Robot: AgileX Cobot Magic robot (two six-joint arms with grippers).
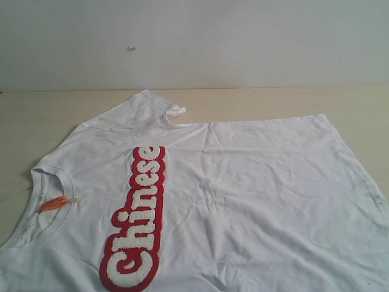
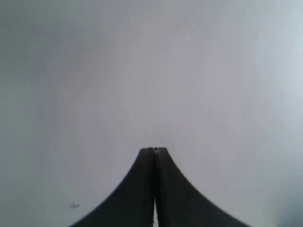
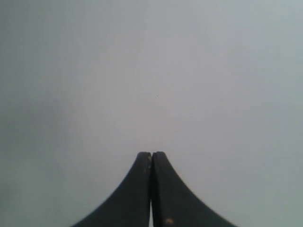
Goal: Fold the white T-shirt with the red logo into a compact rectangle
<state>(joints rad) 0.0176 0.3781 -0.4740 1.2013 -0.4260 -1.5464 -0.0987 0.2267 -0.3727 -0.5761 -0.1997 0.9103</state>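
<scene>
Ahead of the left pincer, whose two dark fingers are pressed tip to tip with nothing between them, there is only a plain pale grey surface. Ahead of the right pincer it is much the same: jaws together, gripping nothing, a blank pale surface beyond. The exterior view takes in neither pincer, so how far the shirt lies from either cannot be told. That view shows the white T-shirt spread front-up on the light wooden table, unfolded and lightly wrinkled. Its collar is toward the side where the left arm works and its hem toward the right arm's side. The red logo, reading "Chinese", runs across the chest just beside the collar. A small orange neck tag lies inside the collar. One short sleeve points toward the table's far edge, near the pale wall
</scene>
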